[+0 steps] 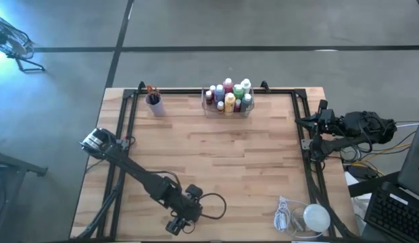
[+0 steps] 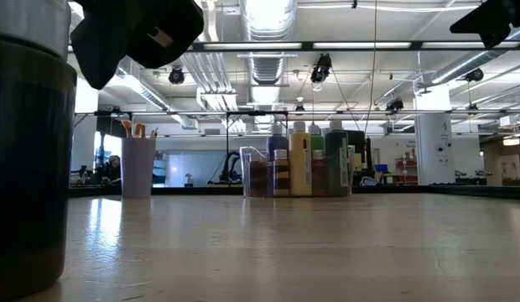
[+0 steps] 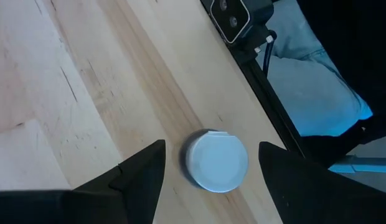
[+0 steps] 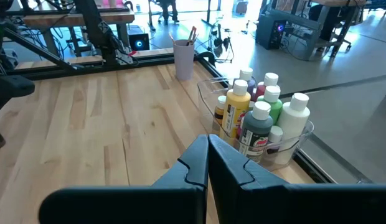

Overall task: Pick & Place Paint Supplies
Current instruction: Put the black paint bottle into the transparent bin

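1. Nearest item: one pale-capped bottle (image 3: 215, 160), seen cap-up in the left wrist view, standing on the wooden table (image 1: 216, 162) close to its near edge.
2. Left gripper (image 3: 208, 171): poised above that bottle, fingers spread wide on either side of the cap, not touching it; nothing held.
3. Right gripper (image 4: 207, 163): fingers pressed together, empty, parked high above the table, just inside its right edge.
4. Clear tray (image 1: 226, 108): at the far edge, centre; holds the other bottles (image 4: 252, 115) upright and packed close (yellow, green, pink, white, dark).
5. Purple cup (image 1: 154, 104): far edge, left of the tray and well apart from it; paintbrushes (image 1: 151, 90) stand in it.
6. White round lump (image 1: 315, 217) with coiled cord: near right corner.
7. Surface: pale butcher-block planks in a black frame.
8. Room: grey concrete floor; open ceiling with ducts and strip lights.
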